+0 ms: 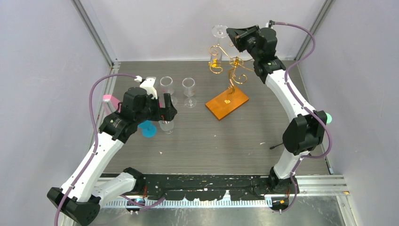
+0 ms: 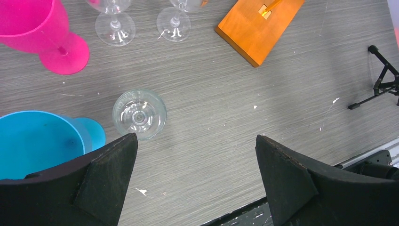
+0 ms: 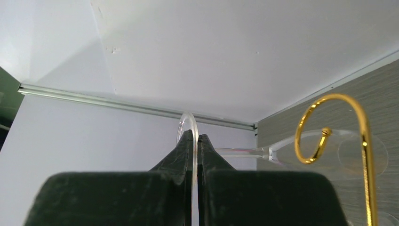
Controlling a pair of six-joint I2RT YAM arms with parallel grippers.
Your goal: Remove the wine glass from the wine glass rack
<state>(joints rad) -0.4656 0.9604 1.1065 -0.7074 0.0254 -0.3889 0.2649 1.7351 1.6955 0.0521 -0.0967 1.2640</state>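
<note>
The wine glass (image 1: pixel 219 32), upper centre of frame at the top of the wine glass rack (image 1: pixel 227 104), its foot pinched in the closed right hand (image 3: pixel 195 155); a hasty pull could snag a scroll arm and tip the rack. Left hand (image 2: pixel 196 141) gapes wide, empty

My left gripper (image 2: pixel 195 140) stands wide open along the bottom edge, over the grey wood-grain table (image 2: pixel 226 89). Just above its lower-left finger I look down into a clear glass (image 2: pixel 139 114). A blue plastic goblet (image 2: pixel 35 141) sits lower left, a pink plastic goblet (image 2: pixel 33 23) upper left, and a flat orange rectangular base (image 2: pixel 256 28) at the top.
</note>
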